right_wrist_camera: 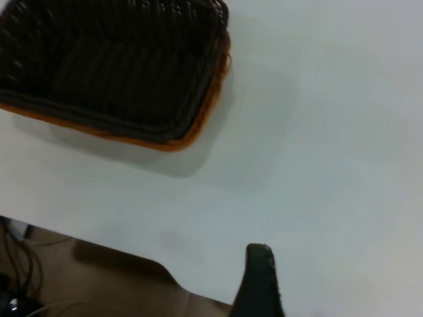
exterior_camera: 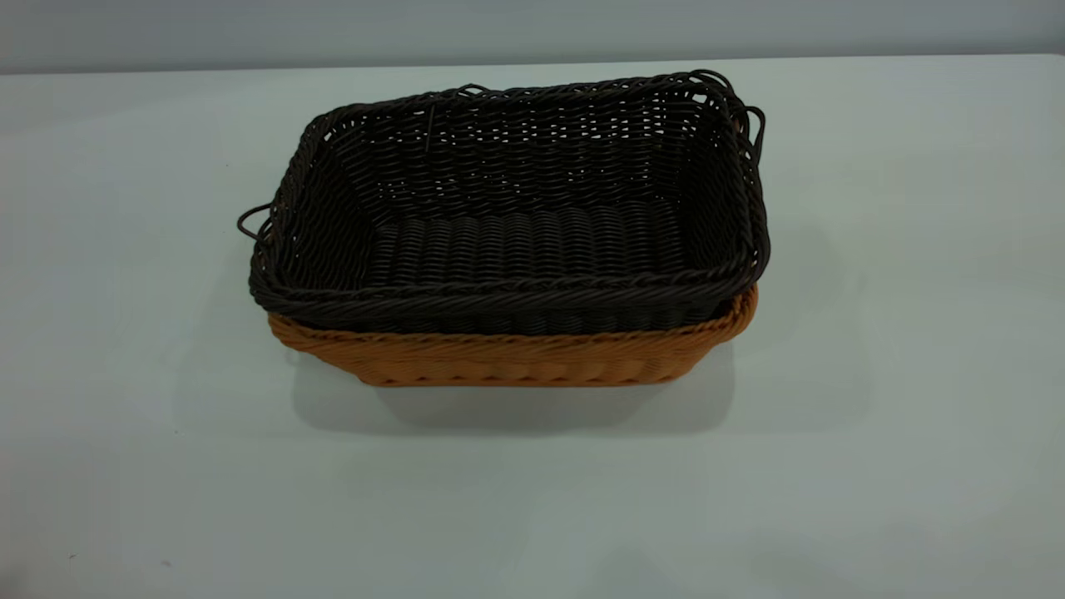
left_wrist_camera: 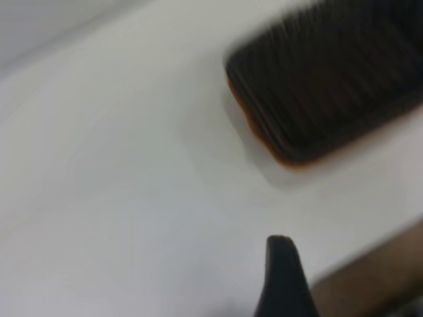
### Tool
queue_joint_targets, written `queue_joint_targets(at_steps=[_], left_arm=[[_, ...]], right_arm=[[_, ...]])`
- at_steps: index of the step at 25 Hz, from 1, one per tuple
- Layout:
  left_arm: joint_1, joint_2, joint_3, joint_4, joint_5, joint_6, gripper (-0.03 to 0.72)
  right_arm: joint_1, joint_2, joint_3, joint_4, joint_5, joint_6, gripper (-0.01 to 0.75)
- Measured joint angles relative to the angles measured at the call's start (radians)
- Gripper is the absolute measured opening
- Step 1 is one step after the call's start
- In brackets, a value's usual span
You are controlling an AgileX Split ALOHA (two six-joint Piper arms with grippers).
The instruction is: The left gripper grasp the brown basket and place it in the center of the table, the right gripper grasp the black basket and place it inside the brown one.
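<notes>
The black basket (exterior_camera: 516,216) sits nested inside the brown basket (exterior_camera: 516,358) near the middle of the table (exterior_camera: 874,416); only the brown basket's front wall and rim show below it. Neither gripper shows in the exterior view. In the left wrist view the left gripper (left_wrist_camera: 330,264) hangs over bare table, well away from the nested baskets (left_wrist_camera: 330,79); one black finger (left_wrist_camera: 281,271) shows with empty space beside it. In the right wrist view the right gripper (right_wrist_camera: 317,271) is near the table edge, away from the baskets (right_wrist_camera: 112,72); one finger (right_wrist_camera: 259,277) shows, holding nothing.
The table's edge and brown floor show in the left wrist view (left_wrist_camera: 370,277) and in the right wrist view (right_wrist_camera: 99,277), with cables on the floor (right_wrist_camera: 13,264). A grey wall (exterior_camera: 532,29) runs behind the table.
</notes>
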State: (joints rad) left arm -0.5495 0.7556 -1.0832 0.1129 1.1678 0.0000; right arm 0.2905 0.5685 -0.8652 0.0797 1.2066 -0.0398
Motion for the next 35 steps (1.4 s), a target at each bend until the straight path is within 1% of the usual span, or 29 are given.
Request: queue_joint_targets(at_steps=[7, 9, 15, 18, 23, 31, 32, 34, 35], left_arm=[[0.000, -0.064, 0.250, -0.052, 0.000, -0.017, 0.463], [0.000, -0.091, 0.311, -0.052, 0.000, -0.020, 0.463], [0.000, -0.197, 0.492, -0.052, -0.007, -0.068, 0.462], [0.000, -0.257, 0.580, -0.054, -0.048, -0.081, 0.462], [0.000, -0.360, 0.593, -0.060, -0.075, -0.081, 0.462], [0.000, -0.508, 0.593, -0.059, -0.075, -0.082, 0.462], [0.000, -0.520, 0.593, -0.059, -0.074, -0.083, 0.462], [0.011, -0.531, 0.593, -0.058, -0.073, -0.084, 0.462], [0.029, -0.533, 0.593, -0.058, -0.073, -0.084, 0.462]], right_arm=[[0.000, -0.251, 0.340, -0.005, -0.084, -0.006, 0.531], [0.000, -0.293, 0.386, -0.005, -0.086, -0.006, 0.531], [0.000, -0.325, 0.393, -0.005, -0.096, -0.006, 0.531], [0.000, -0.325, 0.393, -0.005, -0.096, -0.006, 0.531], [0.000, -0.325, 0.393, -0.005, -0.096, -0.006, 0.531], [-0.001, -0.363, 0.393, -0.005, -0.098, -0.006, 0.531], [-0.014, -0.377, 0.393, -0.004, -0.098, -0.006, 0.531], [-0.068, -0.421, 0.393, -0.004, -0.098, -0.006, 0.531], [-0.106, -0.444, 0.393, -0.004, -0.098, -0.006, 0.531]])
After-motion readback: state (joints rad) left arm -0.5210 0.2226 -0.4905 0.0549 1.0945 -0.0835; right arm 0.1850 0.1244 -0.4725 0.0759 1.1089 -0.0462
